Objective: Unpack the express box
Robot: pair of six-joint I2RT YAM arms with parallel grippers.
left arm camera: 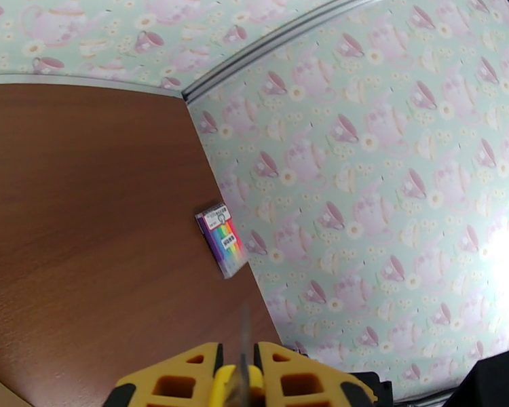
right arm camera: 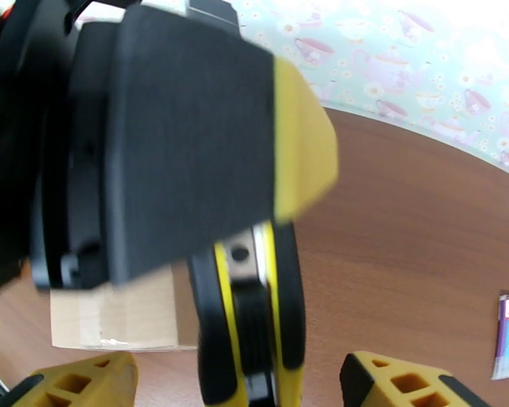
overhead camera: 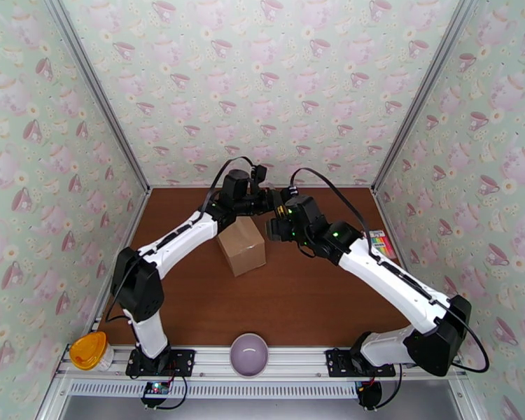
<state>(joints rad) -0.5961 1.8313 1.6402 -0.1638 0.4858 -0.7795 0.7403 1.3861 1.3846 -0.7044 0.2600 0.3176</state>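
The express box [overhead camera: 241, 246] is stood on the tabletop [overhead camera: 297, 295] near its middle. Its flaps are seen closed, and the taped seam appears not yet cut. Just behind and above it the two arms are brought together. A utility knife [right arm camera: 248, 313] with a yellow and black handle is held by the left end effector [left arm camera: 239, 374], whose fingers are pressed tight on it. In the left wrist view a thin grey strip, probably the blade, is seen between them. The right end effector [right arm camera: 248, 382] is spread wide, with one finger on each side of the knife handle and a gap on both sides, so nothing is gripped by it. It is judged that the knife is kept in the left one because the seam must be cut before the box can be emptied. A small rainbow-coloured pack [overhead camera: 383, 243] is laid by the right wall, well apart from the box.
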